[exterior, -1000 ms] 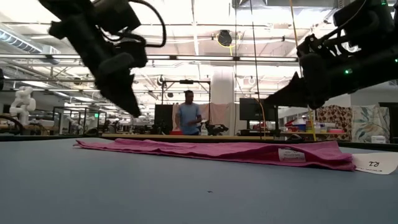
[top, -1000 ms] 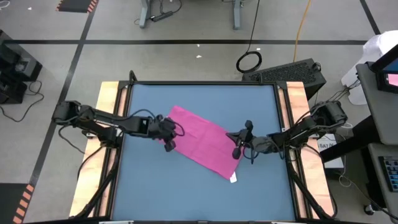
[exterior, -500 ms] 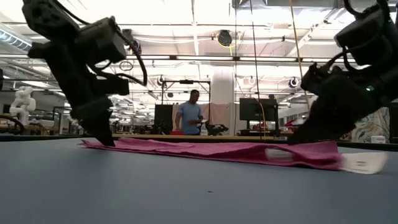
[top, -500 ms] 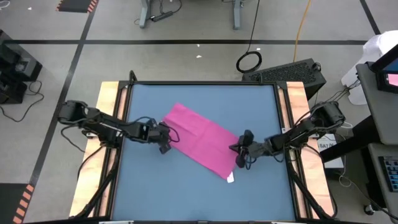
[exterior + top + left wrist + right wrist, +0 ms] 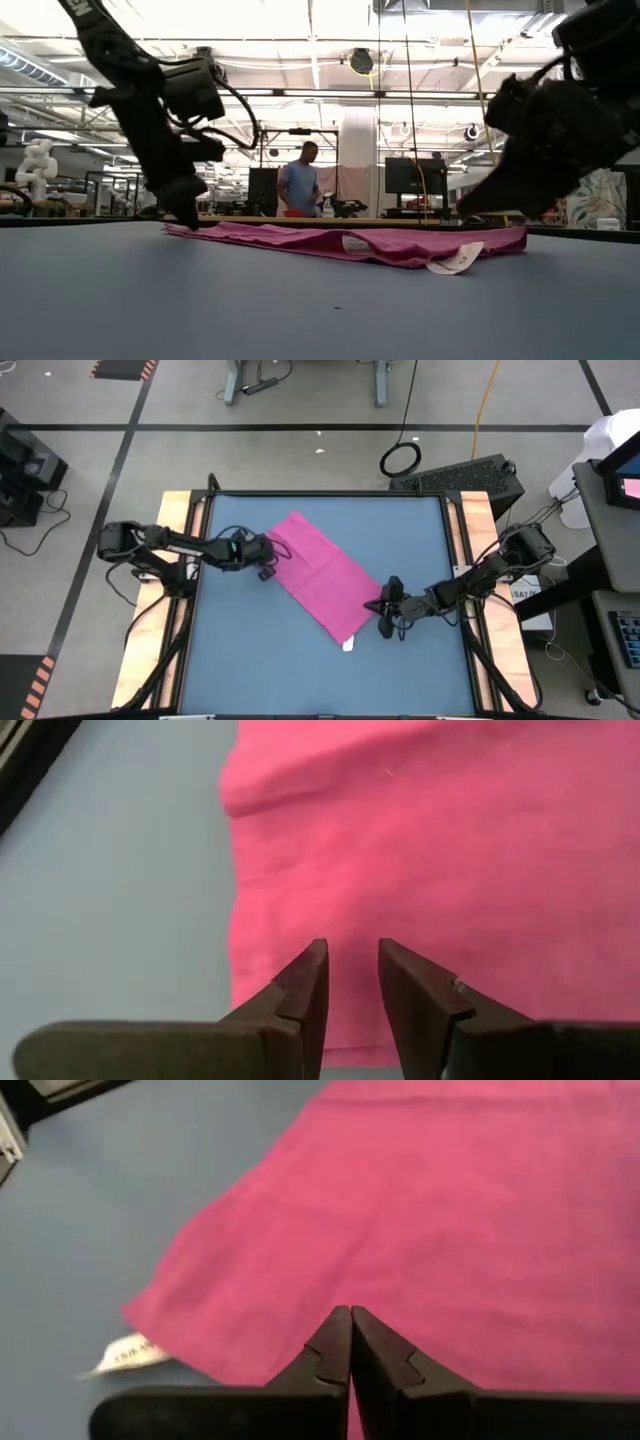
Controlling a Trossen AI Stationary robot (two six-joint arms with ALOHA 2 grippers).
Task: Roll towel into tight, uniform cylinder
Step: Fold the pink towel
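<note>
Towel [image 5: 320, 576] flat and slanted on the blue bench [image 5: 250, 650], white tag [image 5: 348, 645] at near corner. Right gripper [image 5: 385, 622] shut but empty at the near edge. Farther off, left gripper [image 5: 266, 563] at the far edge, jaws slightly apart. Turned clockwise since before, not rolled yet.

- The towel [image 5: 322, 586] is plain magenta-pink, with no pattern on it.
- At its 5 o'clock corner sits a small white tag [image 5: 349, 646] with faint dark print.
- The tabletop [image 5: 250, 660] is an even slate blue.
- Pale wooden side strips [image 5: 173, 520] run along the table at 9 and 3 o'clock.
- The left gripper [image 5: 268, 561] and the right gripper [image 5: 386, 612] are both black.
- The floor [image 5: 300, 450] is grey, crossed by black lines.
- An orange-and-black striped marking [image 5: 120, 368] lies at 11 o'clock.
</note>
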